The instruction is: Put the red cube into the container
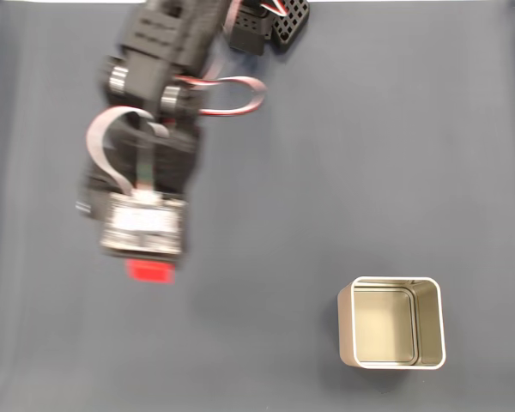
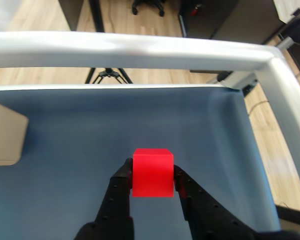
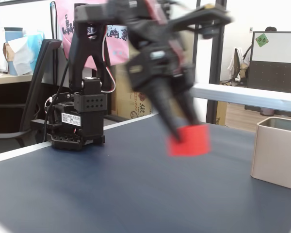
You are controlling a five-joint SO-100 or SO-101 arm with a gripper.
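The red cube sits pinched between my black fingers in the wrist view, so my gripper is shut on it. In a fixed view from above, the cube peeks out under the arm's wrist at the left, blurred by motion. From the side, the cube hangs off the mat under my gripper. The container, a square cream-rimmed tin, stands at the lower right of the mat, well apart from the cube. It shows at the right edge in the side view and at the left edge of the wrist view.
A dark blue mat covers the table. The arm's black base stands at the mat's far side. A white metal frame rail borders the table beyond the mat's edge. Office furniture lies behind.
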